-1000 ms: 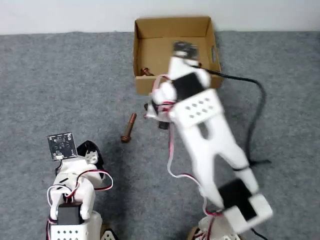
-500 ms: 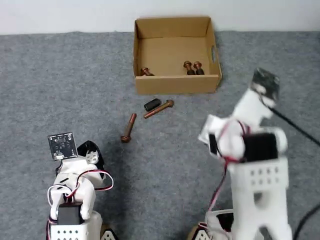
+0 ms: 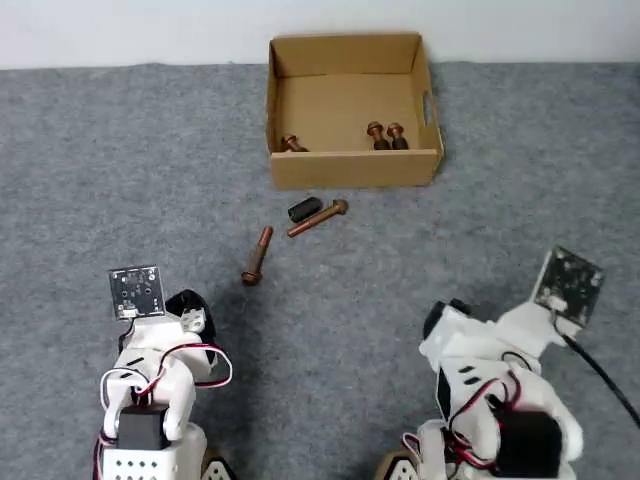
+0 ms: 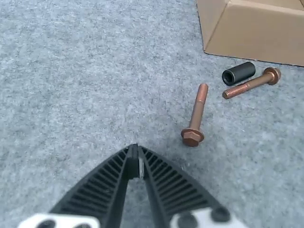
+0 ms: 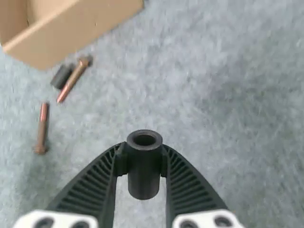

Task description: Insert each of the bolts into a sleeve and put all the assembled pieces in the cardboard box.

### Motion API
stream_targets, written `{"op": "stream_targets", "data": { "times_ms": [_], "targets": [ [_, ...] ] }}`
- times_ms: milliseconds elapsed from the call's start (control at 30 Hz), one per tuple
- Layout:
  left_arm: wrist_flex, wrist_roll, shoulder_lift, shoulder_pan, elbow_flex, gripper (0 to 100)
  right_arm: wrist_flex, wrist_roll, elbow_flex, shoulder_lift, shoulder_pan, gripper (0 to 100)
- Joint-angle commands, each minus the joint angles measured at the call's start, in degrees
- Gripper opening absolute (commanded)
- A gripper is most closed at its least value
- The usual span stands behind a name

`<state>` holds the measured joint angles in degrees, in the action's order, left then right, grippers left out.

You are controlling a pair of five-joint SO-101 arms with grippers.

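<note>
The cardboard box point(image 3: 284, 168) stands at the far middle of the table, with three copper pieces point(image 3: 377, 133) lying along its near wall. On the carpet in front lie a black sleeve point(image 3: 305, 210), a copper bolt point(image 3: 318, 218) touching it, and a second bolt point(image 3: 257, 254) nearer me. My right gripper point(image 5: 144, 152) is shut on another black sleeve point(image 5: 144, 175), held upright with its bore showing, well above the table at the near right point(image 3: 440, 318). My left gripper point(image 4: 134, 154) is shut on nothing, just short of the nearer bolt point(image 4: 194, 114).
Grey carpet covers the table, and a pale wall runs behind the box. A black cable point(image 3: 610, 385) trails off the right arm at the near right. Both arm bases sit at the near edge.
The right arm has swung back from the front of the box to the near right, close to its base. The left arm has shifted slightly.
</note>
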<state>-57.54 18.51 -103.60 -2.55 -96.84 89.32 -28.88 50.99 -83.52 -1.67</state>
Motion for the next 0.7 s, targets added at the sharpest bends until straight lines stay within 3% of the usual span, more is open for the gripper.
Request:
{"op": "stream_targets", "data": {
  "times_ms": [0, 300, 533, 667],
  "targets": [
    [1.67, -3.08, -0.53, -0.18, 0.57, 1, -2.07, 0.97, 3.78, -4.97, 3.38, 0.8],
    [1.76, -4.75, -0.35, 0.70, 6.37, 1, -4.00, 0.62, 11.52, -13.58, 6.29, 0.8],
    [1.76, -4.75, -0.35, 10.55, 6.81, 1, -4.88, 0.70, 13.36, -19.91, 6.55, 0.8],
    [1.76, -5.10, -0.35, 11.60, 6.90, 1, -4.97, 0.70, 13.45, -20.35, 6.64, 0.8]
  ]
}}
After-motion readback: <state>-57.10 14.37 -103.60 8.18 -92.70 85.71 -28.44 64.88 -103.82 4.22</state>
